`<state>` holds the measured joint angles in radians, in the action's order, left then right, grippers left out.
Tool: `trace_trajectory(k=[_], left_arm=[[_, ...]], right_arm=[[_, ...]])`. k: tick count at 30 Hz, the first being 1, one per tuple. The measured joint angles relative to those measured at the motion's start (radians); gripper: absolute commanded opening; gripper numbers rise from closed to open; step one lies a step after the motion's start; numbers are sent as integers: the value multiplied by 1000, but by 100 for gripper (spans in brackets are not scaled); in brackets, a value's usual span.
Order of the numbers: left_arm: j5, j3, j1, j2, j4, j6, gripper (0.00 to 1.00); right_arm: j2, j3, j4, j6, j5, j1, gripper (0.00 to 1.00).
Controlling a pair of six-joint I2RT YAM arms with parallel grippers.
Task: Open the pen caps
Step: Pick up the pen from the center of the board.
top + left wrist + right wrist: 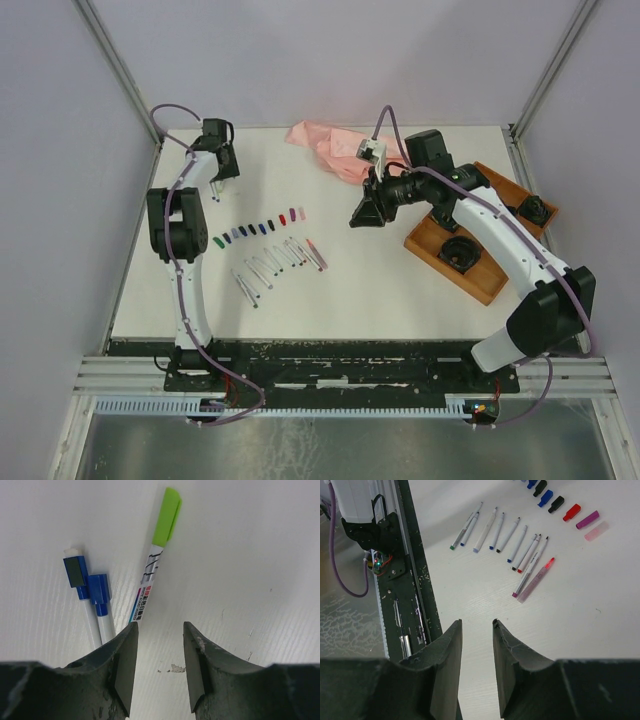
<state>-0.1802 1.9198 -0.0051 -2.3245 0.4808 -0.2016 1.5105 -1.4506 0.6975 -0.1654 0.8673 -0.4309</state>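
Observation:
A row of loose pen caps (258, 228) in green, blue, navy, red and magenta lies mid-table, with a row of uncapped white pen barrels (280, 265) in front of it. Both rows show in the right wrist view, caps (571, 512) at top right and barrels (510, 535) below them. My left gripper (220, 178) is open and empty at the far left. Just beyond the left gripper (160, 630) lie a capped pen with a lime cap (167, 517) and two pens with blue caps (99, 589). My right gripper (360, 213) is open and empty, held above the table right of the rows, and the right gripper (476, 625) points left towards the rows.
A crumpled pink bag (325, 145) lies at the back centre. A wooden tray (425, 240) with two black round items stands at the right under my right arm. The black base rail (405, 580) runs along the near table edge.

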Motion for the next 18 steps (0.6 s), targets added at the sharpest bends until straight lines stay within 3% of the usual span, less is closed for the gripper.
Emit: trace_trajectory(k=[11, 18], left_arm=[[0, 61, 14, -54, 31, 21, 47], [1, 95, 31, -76, 66, 25, 37]], right_arm=[[23, 0, 0, 0, 16, 1, 37], [23, 0, 0, 0, 17, 1, 37]])
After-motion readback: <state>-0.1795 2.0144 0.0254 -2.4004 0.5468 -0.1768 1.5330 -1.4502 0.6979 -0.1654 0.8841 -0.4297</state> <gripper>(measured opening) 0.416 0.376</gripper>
